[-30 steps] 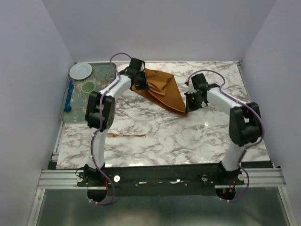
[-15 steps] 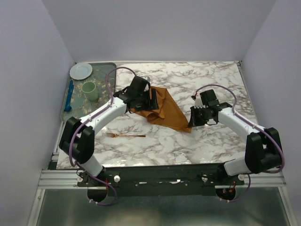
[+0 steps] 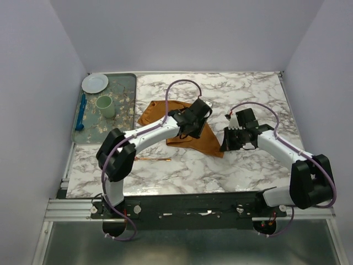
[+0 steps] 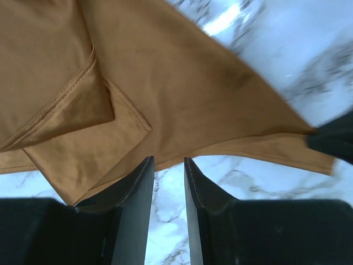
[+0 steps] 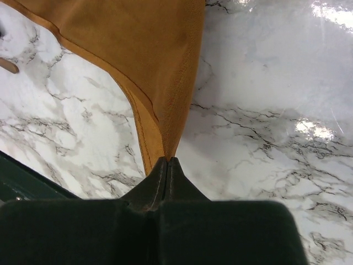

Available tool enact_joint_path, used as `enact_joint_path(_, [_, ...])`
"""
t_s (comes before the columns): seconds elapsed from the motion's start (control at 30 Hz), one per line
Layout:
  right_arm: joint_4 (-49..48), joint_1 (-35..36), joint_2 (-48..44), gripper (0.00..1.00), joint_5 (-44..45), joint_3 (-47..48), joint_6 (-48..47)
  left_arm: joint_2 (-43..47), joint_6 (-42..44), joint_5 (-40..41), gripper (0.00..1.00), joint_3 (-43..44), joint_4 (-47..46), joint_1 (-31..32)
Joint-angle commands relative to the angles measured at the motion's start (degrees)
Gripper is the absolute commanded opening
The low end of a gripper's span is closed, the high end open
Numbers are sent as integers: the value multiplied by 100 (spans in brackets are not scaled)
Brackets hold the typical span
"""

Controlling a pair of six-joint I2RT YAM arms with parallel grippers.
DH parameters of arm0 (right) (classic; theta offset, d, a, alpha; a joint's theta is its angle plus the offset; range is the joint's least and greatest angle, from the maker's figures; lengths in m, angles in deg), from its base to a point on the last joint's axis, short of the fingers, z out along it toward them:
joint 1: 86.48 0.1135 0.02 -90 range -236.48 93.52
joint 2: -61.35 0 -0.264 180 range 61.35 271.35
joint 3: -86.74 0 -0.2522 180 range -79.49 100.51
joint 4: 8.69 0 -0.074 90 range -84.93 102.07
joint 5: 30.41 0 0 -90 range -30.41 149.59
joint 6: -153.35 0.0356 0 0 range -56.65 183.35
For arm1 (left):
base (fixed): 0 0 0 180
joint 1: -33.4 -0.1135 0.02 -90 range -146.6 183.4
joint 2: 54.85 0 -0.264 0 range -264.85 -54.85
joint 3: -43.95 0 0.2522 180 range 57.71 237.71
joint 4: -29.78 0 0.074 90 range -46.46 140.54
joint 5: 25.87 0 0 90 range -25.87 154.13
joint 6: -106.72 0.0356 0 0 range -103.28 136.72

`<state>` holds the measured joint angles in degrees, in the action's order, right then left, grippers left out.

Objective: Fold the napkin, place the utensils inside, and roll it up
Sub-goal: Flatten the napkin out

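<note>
Nearest the arm bases, the fork (image 3: 153, 159) lies flat on the marble table (image 3: 248, 182), left of centre, in the same spot it held a second ago and well apart from the cloth. Nothing has touched it yet.

Beyond it, at mid-table, is the napkin (image 3: 207, 142). A second ago it hung stretched between the two arms at the far side. Since then it has been drawn nearer and laid down, and the left arm has swung across toward the right, seemingly leaving its corner behind. The cloth now rests in overlapping layers, with a hemmed flap visible in the left wrist view.

The left gripper (image 4: 167, 161) has only a narrow gap between its fingers. Bare marble shows through that gap and the cloth edge lies just past the tips, so it seems to have let go, though the blur makes that uncertain. The right gripper (image 5: 167, 160) is pinched tight on the napkin's near right corner, pinning it.

This looks like the napkin just pulled nearer, not a fold. The folding, the fork's placement and the rolling remain to be done.

Farthest off, at the left rear, a tray (image 3: 124, 94) holds a plate (image 3: 95, 83), a cup (image 3: 105, 104) and a blue utensil (image 3: 81, 113).
</note>
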<state>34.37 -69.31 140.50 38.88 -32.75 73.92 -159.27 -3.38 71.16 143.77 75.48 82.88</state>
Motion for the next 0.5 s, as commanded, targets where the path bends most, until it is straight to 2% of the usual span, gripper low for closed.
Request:
enact_joint_path(0.0, [-109,23,-251,1,-47,-130,42,-684,199,501,38,261,365,-43])
enact_joint_path(0.07, [-117,15,-260,1,-47,-148,33,-894,147,528,43,323,348,-43])
enact_joint_path(0.47, [-65,15,-278,1,-82,-139,-11,-1422,-12,818,45,394,145,-52])
